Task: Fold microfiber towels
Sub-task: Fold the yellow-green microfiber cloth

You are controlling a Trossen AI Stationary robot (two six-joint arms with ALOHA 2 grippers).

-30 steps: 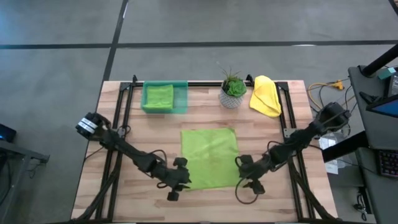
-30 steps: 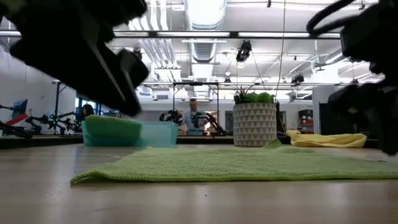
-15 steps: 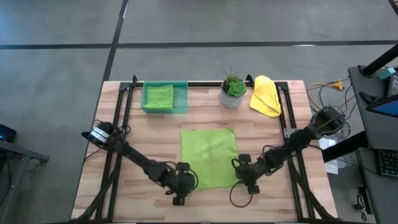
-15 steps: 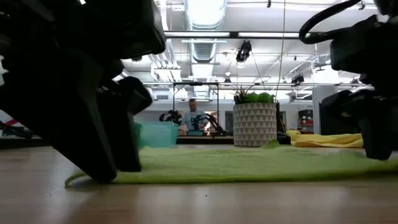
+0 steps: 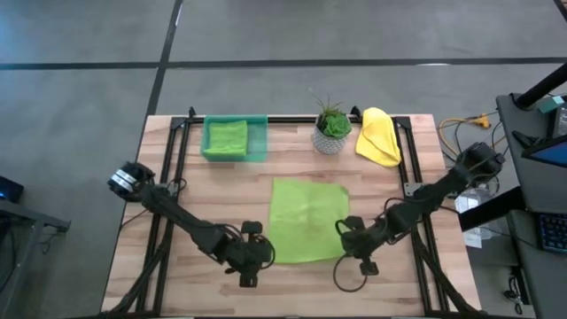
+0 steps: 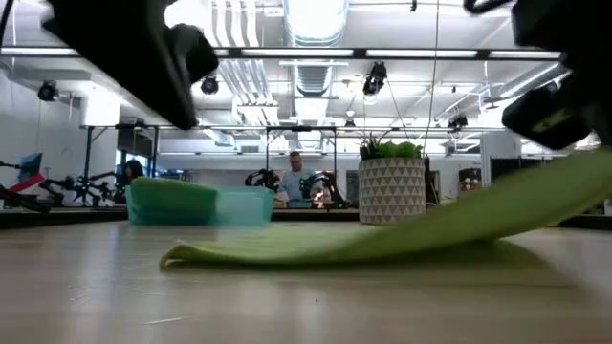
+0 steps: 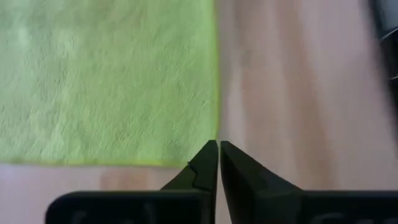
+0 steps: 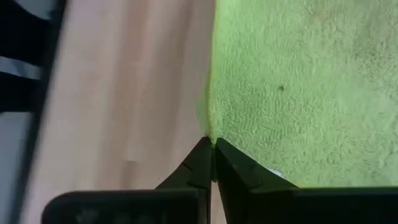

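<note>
Only the right gripper is pinched on a near corner of the lime green square microfiber towel (image 5: 306,221) spread mid-desk. Left gripper (image 7: 218,148): fingers closed tip to tip right at the towel's corner; no cloth is caught there. Right gripper (image 8: 212,147): fingers shut on the towel's other near corner, cloth bunching at the tips. Low view shows that side of the towel lifted off the light wooden desk (image 5: 221,190) and sloping up, while the other side lies flat, so the right grip looks real and the left is empty.

From above, left gripper (image 5: 251,254) sits at the towel's near-left corner and right gripper (image 5: 358,239) at its near-right corner, both close to the desk's front edge.

Progress, as a judgement:
- This lime towel: unfolded, first fold just starting. Corners need carrying toward the far edge.
- Yellow soft cloth (image 5: 378,136): crumpled heap at the far-right corner, untouched.
- Second lime green cloth (image 5: 227,136): folded inside the see-through green plastic tray (image 5: 259,142) near the far-left corner, looks done.
- No teal cloth visible.
- Small potted plant in a patterned white pot (image 5: 332,129) stands at the far edge between tray and yellow cloth.

Roughly one done, one in hand, one waiting.
</note>
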